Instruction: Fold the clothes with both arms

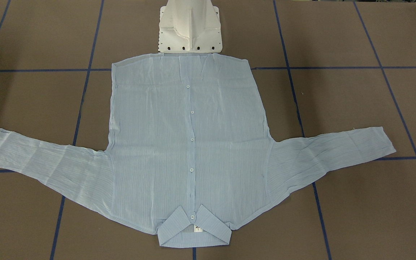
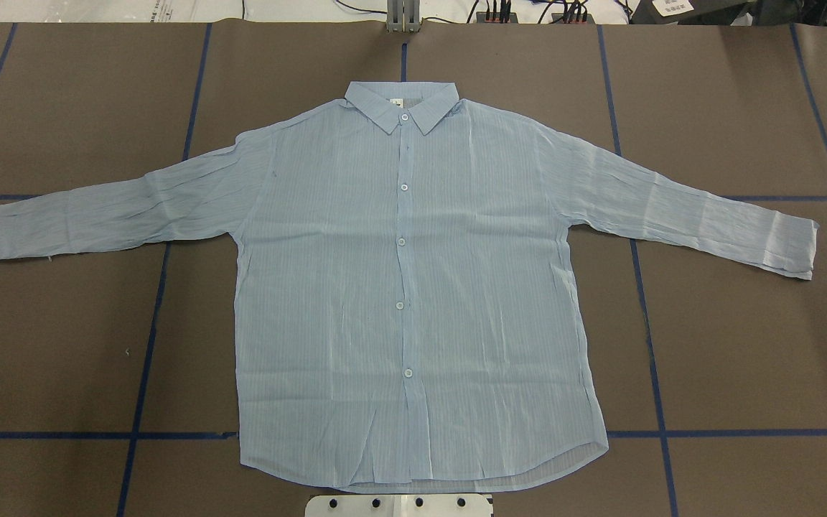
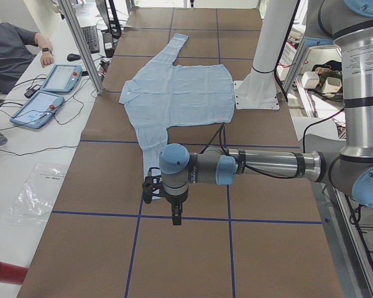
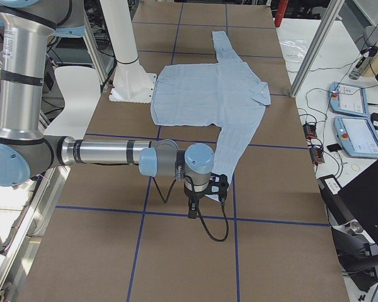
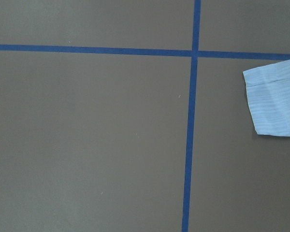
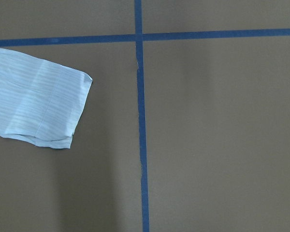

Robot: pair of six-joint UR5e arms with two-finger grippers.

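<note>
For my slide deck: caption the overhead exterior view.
Light-blue striped shirt lying flat, buttoned, sleeves spread, on the brown table.

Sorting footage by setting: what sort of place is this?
Likely a robotics lab: a brown table gridded with blue tape, two teach pendants beside an operator, aluminium framing posts.

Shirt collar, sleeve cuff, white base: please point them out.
shirt collar (image 2: 374,108), overhead view, its left flap.
sleeve cuff (image 6: 63,104), right wrist view, the cuff band.
white base (image 1: 211,39), front-facing view, its flat plate.
</note>
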